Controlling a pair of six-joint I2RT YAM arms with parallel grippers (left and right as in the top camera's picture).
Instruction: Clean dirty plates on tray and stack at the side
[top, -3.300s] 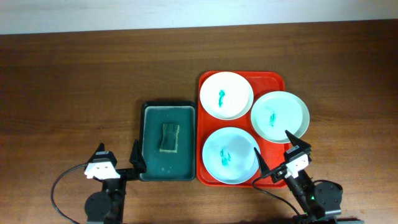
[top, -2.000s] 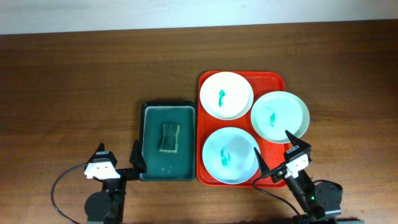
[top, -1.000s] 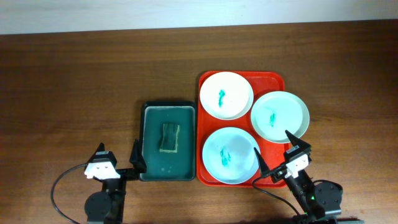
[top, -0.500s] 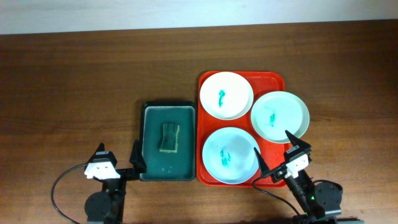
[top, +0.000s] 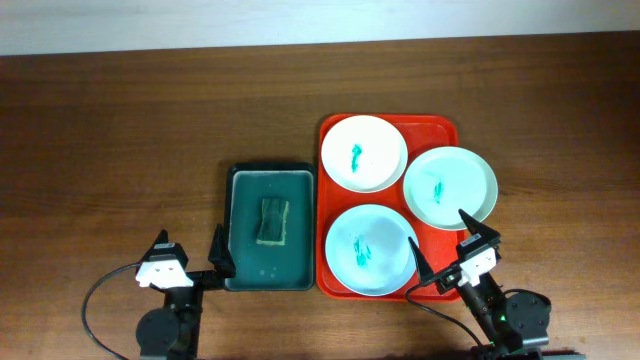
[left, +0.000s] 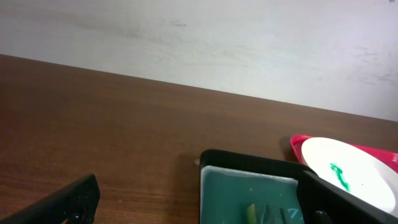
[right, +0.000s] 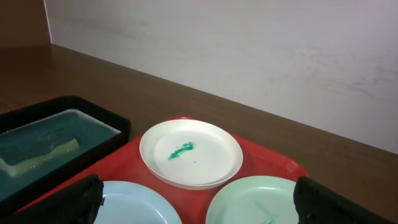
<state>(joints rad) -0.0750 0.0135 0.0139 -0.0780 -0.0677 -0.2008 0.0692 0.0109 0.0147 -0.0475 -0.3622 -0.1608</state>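
Three plates lie on the red tray, each with a teal smear: white plate at the back, pale green plate at the right, pale blue plate at the front. In the right wrist view I see the white plate, the green plate and the blue plate on the tray. My right gripper is open and empty at the tray's front right corner. My left gripper is open and empty, at the table's front left. The white plate shows in the left wrist view.
A dark green tray with a sponge stands left of the red tray; it also shows in the left wrist view and right wrist view. Bare brown table spreads left and behind. A pale wall rises behind the table.
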